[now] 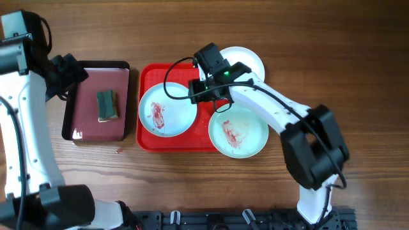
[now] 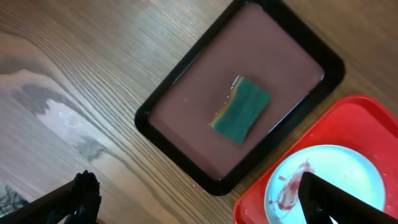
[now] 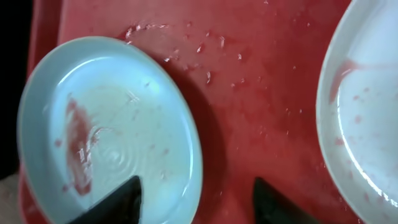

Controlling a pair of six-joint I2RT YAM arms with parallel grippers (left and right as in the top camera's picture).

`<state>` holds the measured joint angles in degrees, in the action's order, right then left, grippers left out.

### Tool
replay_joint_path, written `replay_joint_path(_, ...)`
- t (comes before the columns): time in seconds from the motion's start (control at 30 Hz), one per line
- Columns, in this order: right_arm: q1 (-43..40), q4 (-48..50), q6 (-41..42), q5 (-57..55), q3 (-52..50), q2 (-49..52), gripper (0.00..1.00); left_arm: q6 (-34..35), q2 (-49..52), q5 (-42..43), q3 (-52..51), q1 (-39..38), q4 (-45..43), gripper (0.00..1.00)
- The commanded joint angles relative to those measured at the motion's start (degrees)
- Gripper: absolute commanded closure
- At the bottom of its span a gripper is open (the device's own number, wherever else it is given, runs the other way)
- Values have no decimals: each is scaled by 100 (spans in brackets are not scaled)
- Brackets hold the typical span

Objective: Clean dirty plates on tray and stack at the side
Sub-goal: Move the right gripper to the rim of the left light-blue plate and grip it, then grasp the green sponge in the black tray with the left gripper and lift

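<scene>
**Right arm poised over a slick blue plate's rim**

The right end effector (image 3: pixel 196 181) hangs low over the red tray (image 1: pixel 148 71) with its fingers apart. The near edge of the left pale blue plate (image 1: pixel 167 110) lies between them, not pinched.

That plate is on the tray. The second blue plate (image 1: pixel 238 131) overhangs the tray's right edge, and the white plate (image 1: pixel 250 59) sits at the far corner, half hidden by the arm.

All three look stiff, light and glazed. Wet with sauce smears, they're probably slippery, and possibly breakable.

The thin raised rim is the only hold, one finger inside and one outside.

The left end effector (image 2: pixel 196 193) is also spread, empty, near the sponge (image 1: pixel 107 105) in the maroon tray (image 1: pixel 86 83).
</scene>
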<state>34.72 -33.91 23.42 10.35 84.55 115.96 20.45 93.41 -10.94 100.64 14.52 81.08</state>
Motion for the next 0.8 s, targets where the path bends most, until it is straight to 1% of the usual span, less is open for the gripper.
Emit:
replay_joint_path(0.0, 20, 201, 55, -201, 87, 463, 55, -66, 387, -90, 83, 17, -46, 0)
replay_joint_path(0.03, 20, 240, 57, -203, 87, 540, 62, -68, 468, -13, 83, 17, -79, 0)
replay_joint_path(0.07, 20, 267, 63, -201, 87, 584, 72, -72, 549, 85, 83, 17, -96, 0)
replay_joint_path(0.1, 22, 304, 61, -199, 87, 634, 77, -72, 605, 105, 83, 17, -94, 0)
replay_joint_path(0.2, 83, 332, 55, -205, 83, 772, 84, -72, 828, 105, 37, 17, -96, 0)
replay_joint_path(0.33, 247, 398, 66, -321, 83, 835, 87, -74, 1023, 129, -404, 17, -216, 0)
replay_joint_path(0.4, 341, 396, 83, -483, 83, 835, 96, -76, 1064, 367, -791, 17, -479, 0)
replay_joint_path(0.47, 369, 400, 107, -529, 83, 835, 96, -236, 1064, 640, -1191, 15, -833, 4)
replay_joint_path(0.53, 367, 439, 210, -590, 83, 835, 96, -688, 1064, 1169, -1567, 15, -1526, 4)
replay_joint_path(0.57, 369, 472, 210, -588, 83, 835, 96, -793, 1064, 1270, -1665, 9, -1797, 5)
replay_joint_path(0.63, 369, 468, 208, -586, 83, 835, 96, -811, 1064, 1222, -1838, 4, -2135, 7)
replay_joint_path(0.77, 369, 549, 212, -584, 83, 835, 96, -1386, 1082, 1176, -2262, -4, -2837, 8)
